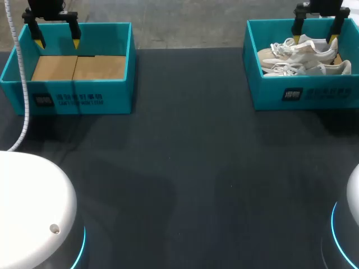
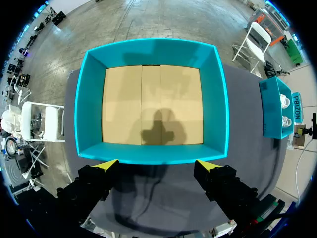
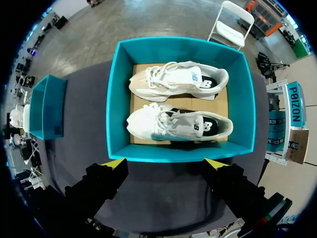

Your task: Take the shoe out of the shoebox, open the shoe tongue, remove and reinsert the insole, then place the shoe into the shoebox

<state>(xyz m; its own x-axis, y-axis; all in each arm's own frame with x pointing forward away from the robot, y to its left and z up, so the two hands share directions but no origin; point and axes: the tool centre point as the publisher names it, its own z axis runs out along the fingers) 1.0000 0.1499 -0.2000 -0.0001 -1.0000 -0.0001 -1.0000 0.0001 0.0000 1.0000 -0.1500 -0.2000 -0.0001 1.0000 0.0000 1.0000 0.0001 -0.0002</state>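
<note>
**Jaws spread on both arms; the nearer shoe (image 3: 178,124) lay crosswise under the right gripper (image 3: 164,163)**

The right gripper's jaws stood wide apart and held nothing. It hung above the right shoebox (image 3: 173,153), which sat at the far right of the table (image 1: 185,168). Two white shoes lay side by side on the cardboard floor of that box, soles down. The nearer shoe was on the robot's side and the farther shoe (image 3: 178,82) was beyond it. Both pointed their toes toward the middle of the table and their heels toward the outer wall. Their long axis therefore ran the same way as the line between the two yellow tips, not across it. As I judged it, closing straight down would have met the shoe end to end. A grip across its narrow width would have called for a quarter turn of the wrist first.

The left gripper (image 2: 156,164) also had its jaws wide apart and empty. It was poised over the empty box (image 2: 148,153) at the far left, well apart from the shoes. The right arm was plainly the nearer one, with the shoes directly below and just ahead of its fingers, so the lift out of the box looked like its job.
</note>
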